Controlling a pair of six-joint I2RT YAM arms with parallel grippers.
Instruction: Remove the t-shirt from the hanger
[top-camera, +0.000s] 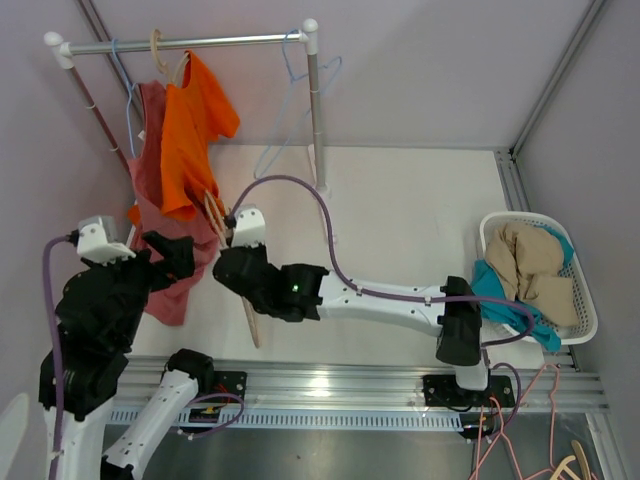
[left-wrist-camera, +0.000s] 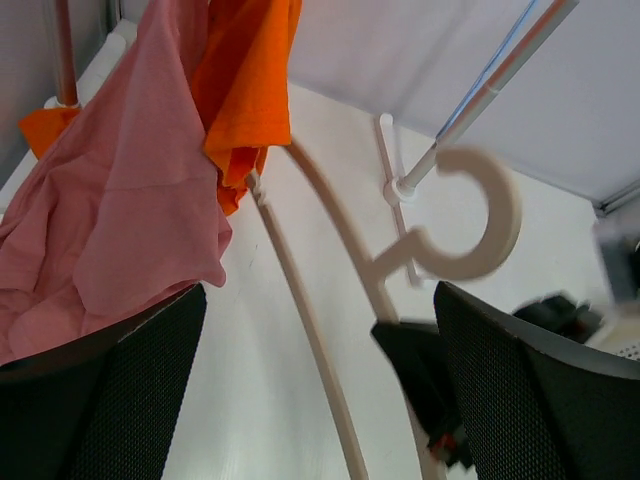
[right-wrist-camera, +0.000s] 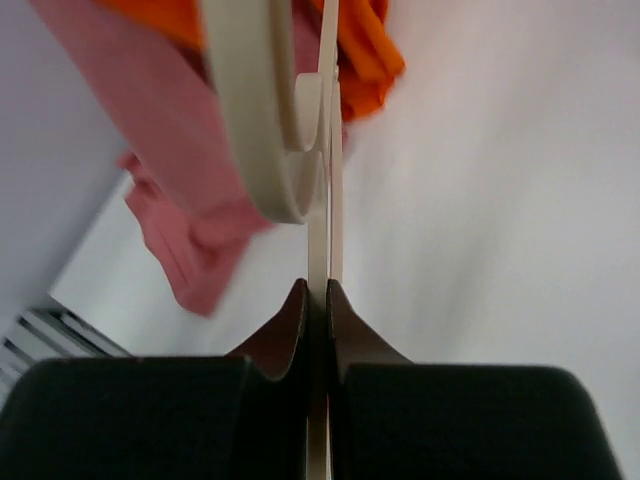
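A cream hanger (top-camera: 250, 318) is tilted low over the table, and my right gripper (top-camera: 226, 258) is shut on its thin bar (right-wrist-camera: 318, 250). Its hook (left-wrist-camera: 478, 218) curves up just ahead of those jaws. The hanger's far arm (left-wrist-camera: 312, 190) runs up to the hem of an orange t-shirt (top-camera: 192, 130); I cannot tell whether it goes inside. A pink t-shirt (top-camera: 155, 205) drapes beside the orange one, down to the table. My left gripper (top-camera: 178, 268) is wide open with nothing in it, one finger (left-wrist-camera: 110, 380) in front of the pink cloth and both left of the hanger.
A clothes rack (top-camera: 316, 110) stands at the back left, with blue wire hangers (top-camera: 300, 70) on its rail. A white basket (top-camera: 525, 215) of beige and teal clothes sits at the right edge. More hangers (top-camera: 560, 465) lie below the table's near right corner.
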